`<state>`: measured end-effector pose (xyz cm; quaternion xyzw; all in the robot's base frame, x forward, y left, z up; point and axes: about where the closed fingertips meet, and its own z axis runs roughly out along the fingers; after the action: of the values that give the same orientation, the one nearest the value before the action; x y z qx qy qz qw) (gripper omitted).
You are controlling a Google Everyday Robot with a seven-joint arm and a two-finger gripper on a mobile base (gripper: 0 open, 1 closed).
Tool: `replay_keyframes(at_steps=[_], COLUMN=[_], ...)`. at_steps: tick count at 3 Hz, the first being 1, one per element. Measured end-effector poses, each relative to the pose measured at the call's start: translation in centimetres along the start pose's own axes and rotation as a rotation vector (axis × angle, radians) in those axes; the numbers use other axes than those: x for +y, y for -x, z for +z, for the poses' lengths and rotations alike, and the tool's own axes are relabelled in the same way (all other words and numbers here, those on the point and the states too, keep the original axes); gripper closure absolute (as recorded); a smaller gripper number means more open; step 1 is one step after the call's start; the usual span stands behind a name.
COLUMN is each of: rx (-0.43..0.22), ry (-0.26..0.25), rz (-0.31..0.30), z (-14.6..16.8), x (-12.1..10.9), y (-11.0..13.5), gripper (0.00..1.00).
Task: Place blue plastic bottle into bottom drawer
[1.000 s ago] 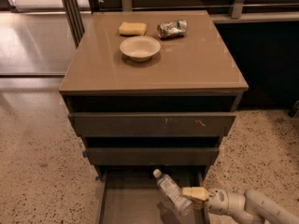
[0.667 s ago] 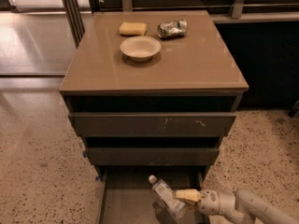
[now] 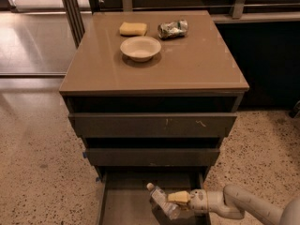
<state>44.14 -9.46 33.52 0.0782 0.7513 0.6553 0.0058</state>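
The blue plastic bottle [image 3: 162,200] is a small clear bottle with a white cap. It lies tilted, cap toward the upper left, low inside the open bottom drawer [image 3: 126,205]. My gripper [image 3: 174,201] reaches in from the lower right on a white arm. Its yellow-tan fingers [image 3: 178,197] are closed on the bottle's lower body. The drawer is pulled out at the bottom of the picture, showing a flat grey floor. The bottle's body is partly hidden by the fingers.
The cabinet top [image 3: 187,64] carries a white bowl [image 3: 140,48], a yellow sponge [image 3: 132,28] and a crushed silvery-green can [image 3: 172,29]. Two shut drawers [image 3: 152,124] sit above the open one. Speckled floor lies on both sides.
The gripper and bottle have moved left and lower into the drawer. The bottle's cap now sits farther left. Nothing on the cabinet top has moved.
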Motion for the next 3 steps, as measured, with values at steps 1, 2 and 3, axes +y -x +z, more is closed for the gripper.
replay_keyframes(at_steps=[1, 2, 3], rx=[0.005, 0.006, 0.002], ry=[-0.083, -0.176, -0.248], rz=[-0.007, -0.001, 0.006], z=[0.8, 1.2, 1.1], x=[-3.3, -7.0, -10.2], y=[1.4, 2.6, 3.5], gripper=[1.0, 1.0, 1.0])
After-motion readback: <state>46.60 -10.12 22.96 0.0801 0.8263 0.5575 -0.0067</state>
